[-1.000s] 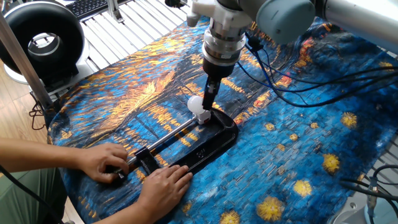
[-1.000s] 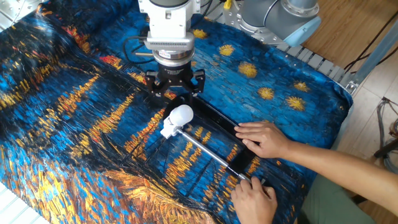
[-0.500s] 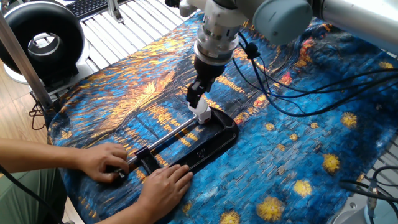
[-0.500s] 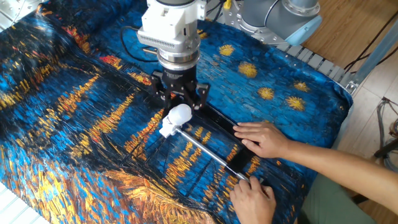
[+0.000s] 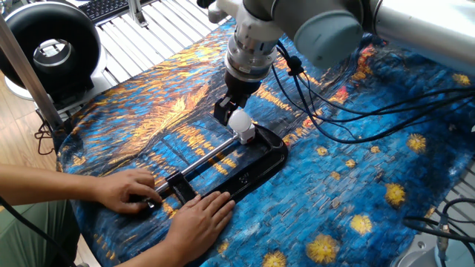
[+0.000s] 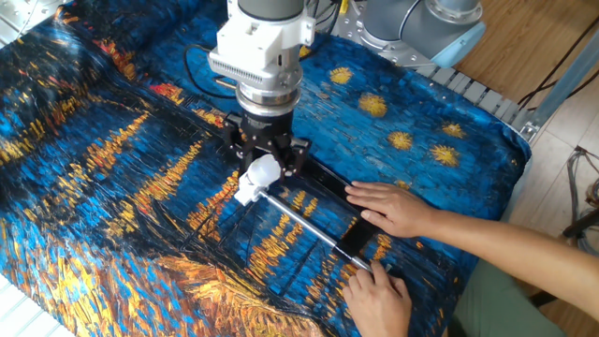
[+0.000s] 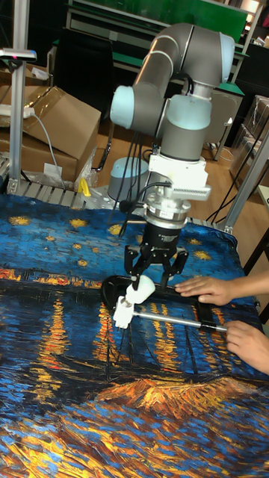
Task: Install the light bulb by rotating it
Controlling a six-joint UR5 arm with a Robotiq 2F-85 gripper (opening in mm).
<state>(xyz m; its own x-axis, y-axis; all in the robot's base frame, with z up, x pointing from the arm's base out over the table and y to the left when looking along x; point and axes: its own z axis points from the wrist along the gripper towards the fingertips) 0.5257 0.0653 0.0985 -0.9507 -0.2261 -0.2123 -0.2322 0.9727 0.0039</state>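
Observation:
The light bulb point(image 5: 239, 121) point(image 6: 262, 169) point(image 7: 143, 287) is small and white and tilts up out of a white socket block point(image 6: 245, 194) point(image 7: 122, 312). The block sits at the end of a metal rod on a black clamp base point(image 5: 256, 165). My gripper point(image 5: 231, 115) point(image 6: 265, 159) point(image 7: 155, 276) points down over the bulb from above. It looks open, with one black finger on each side of the dome and no visible squeeze on it. From one fixed view the far finger is hidden behind the bulb.
Two human hands point(image 5: 126, 193) point(image 6: 393, 206) hold the clamp base and its rod point(image 6: 309, 225) down on the blue-and-orange patterned cloth point(image 5: 356, 170). Black cables point(image 5: 326, 111) trail from the wrist. A black round fan point(image 5: 48, 48) stands at the table's far left corner.
My gripper has moved sideways and turned from behind the bulb until its fingers straddle it. The clamp and the hands have shifted slightly.

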